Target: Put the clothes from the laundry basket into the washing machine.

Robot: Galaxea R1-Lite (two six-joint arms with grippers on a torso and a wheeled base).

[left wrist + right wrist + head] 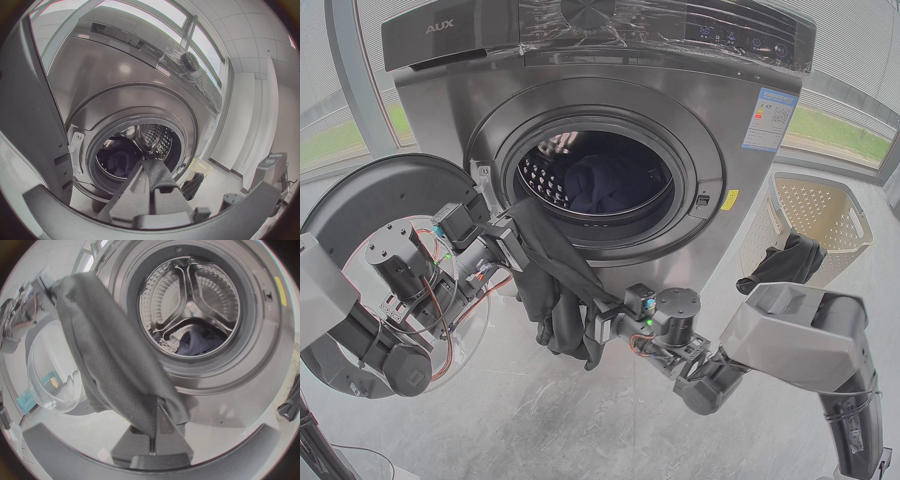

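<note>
Head view: the silver front-loading washing machine [600,94] stands open, its round door [381,187] swung out behind the left gripper [512,242]. Navy clothes [606,184] lie in the drum, beyond both grippers. The left gripper is clamped on one end of a dark grey garment [562,275], and the right gripper [600,314] is pinched shut on the other end. The garment's long axis runs taut from the left gripper, just beside the drum's lower rim, down to the right gripper; loose folds hang below that line. Well off to the right gripper's outer side, a cream perforated plastic laundry basket [837,212] has a black garment [790,262] draped over its near rim. A blue-and-white label [770,119] and a small yellow sticker [729,200] sit on the machine's front; their print is too small to tell.

Left wrist view: the left gripper [153,187] has its jaws closed on the dark grey garment [157,173], directly before the drum with the navy clothes [118,161].

Right wrist view: the right gripper [153,430] grips the dark grey garment [109,355], which stretches away past the drum mouth; the navy clothes [197,343] lie at the drum's bottom.
</note>
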